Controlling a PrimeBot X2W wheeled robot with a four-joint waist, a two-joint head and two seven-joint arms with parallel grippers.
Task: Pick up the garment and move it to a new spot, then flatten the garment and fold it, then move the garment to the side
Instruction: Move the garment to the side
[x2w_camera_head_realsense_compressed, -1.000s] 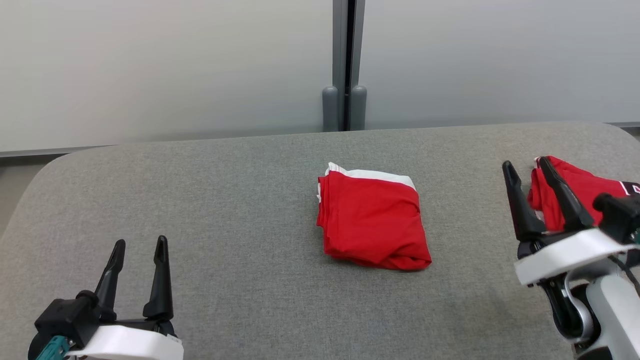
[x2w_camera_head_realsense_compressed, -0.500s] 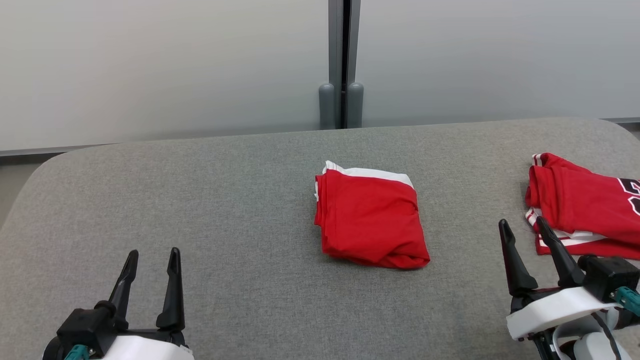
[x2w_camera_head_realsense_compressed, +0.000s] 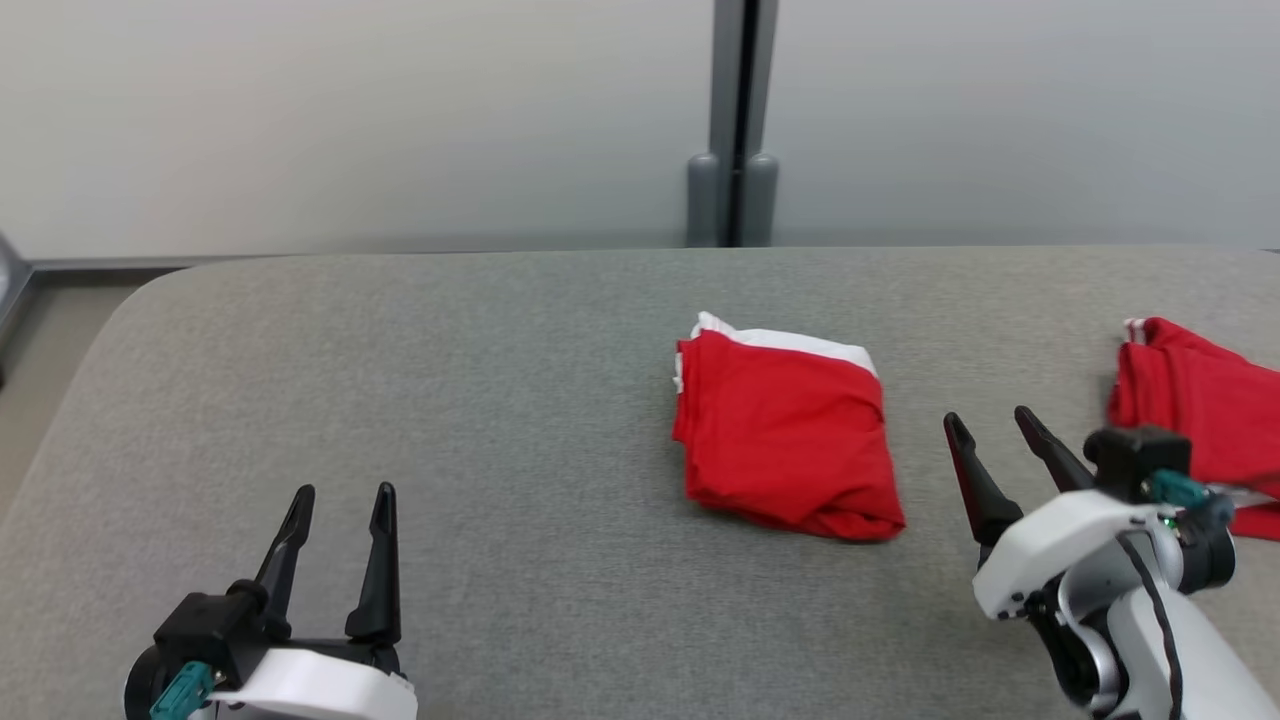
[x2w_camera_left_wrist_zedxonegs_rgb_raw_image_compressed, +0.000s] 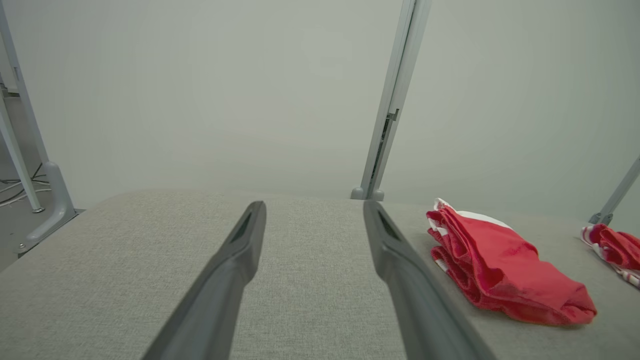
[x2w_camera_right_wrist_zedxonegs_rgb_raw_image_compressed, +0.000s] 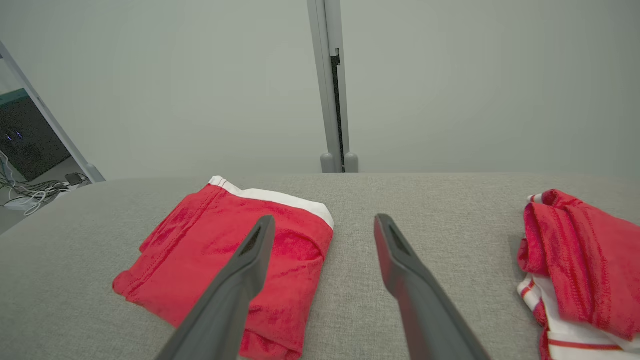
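Head view: left gripper (x2w_camera_head_realsense_compressed: 345, 490) at lower left of frame, fingers spread, nothing btwn them, over the grey tabletop (x2w_camera_head_realsense_compressed: 450, 380). At lower right, right gripper (x2w_camera_head_realsense_compressed: 986, 416) also spread w/ nothing held, tips just right of the folded red garment (x2w_camera_head_realsense_compressed: 785, 440) (white band along its far edge), which lies flat right of frame ctr. At right edge sits a second red garment (x2w_camera_head_realsense_compressed: 1190, 400), apart from the first; grey post (x2w_camera_head_realsense_compressed: 735, 120) top ctr

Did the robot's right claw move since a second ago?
Yes. The right gripper moved down and a little left, away from the side garment it was beside.
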